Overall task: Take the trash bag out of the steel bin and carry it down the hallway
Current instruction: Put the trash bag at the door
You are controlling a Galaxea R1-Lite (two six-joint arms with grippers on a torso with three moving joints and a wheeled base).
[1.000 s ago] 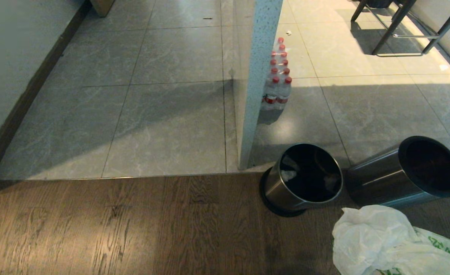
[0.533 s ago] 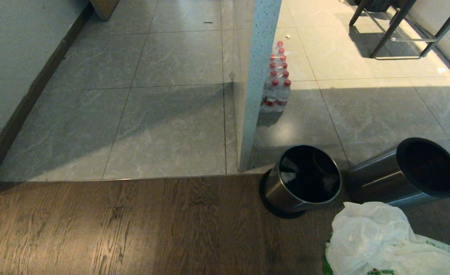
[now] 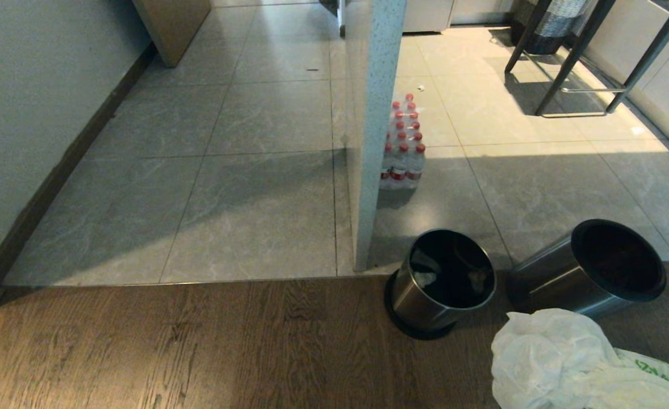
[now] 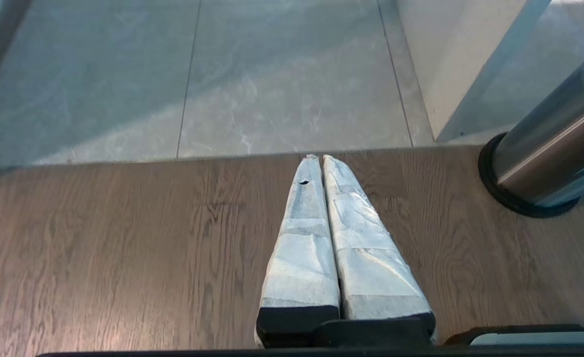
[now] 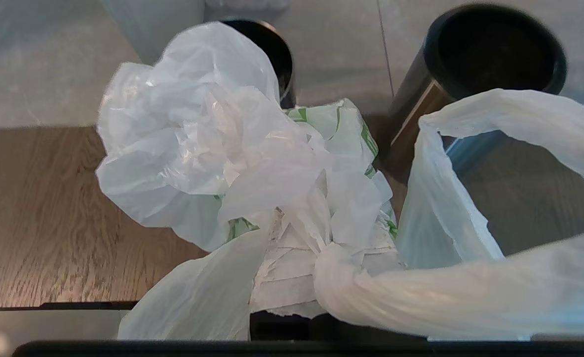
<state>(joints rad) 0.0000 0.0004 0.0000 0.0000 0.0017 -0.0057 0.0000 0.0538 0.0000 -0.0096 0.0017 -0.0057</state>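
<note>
Trash bag (image 5: 212, 148), crinkled and milky white, is bunched in the closed right fingers (image 5: 292, 277), its loose folds billowing out beyond their tips above the wooden floor (image 3: 198, 346). Past the bag stands the steel bin (image 3: 442, 281), with a second bin (image 3: 590, 270) beside it. Left fingers (image 4: 321, 208) are pressed together, empty, over the wood.

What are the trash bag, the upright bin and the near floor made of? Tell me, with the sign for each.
Trash bag: thin translucent white plastic film, judging by its crinkles and soft gloss.
Upright bin: brushed steel by the look of its streaked grey sheen, with a black base ring, perhaps plastic.
Near floor: wood or wood-look planks, matte, with visible grain.
</note>
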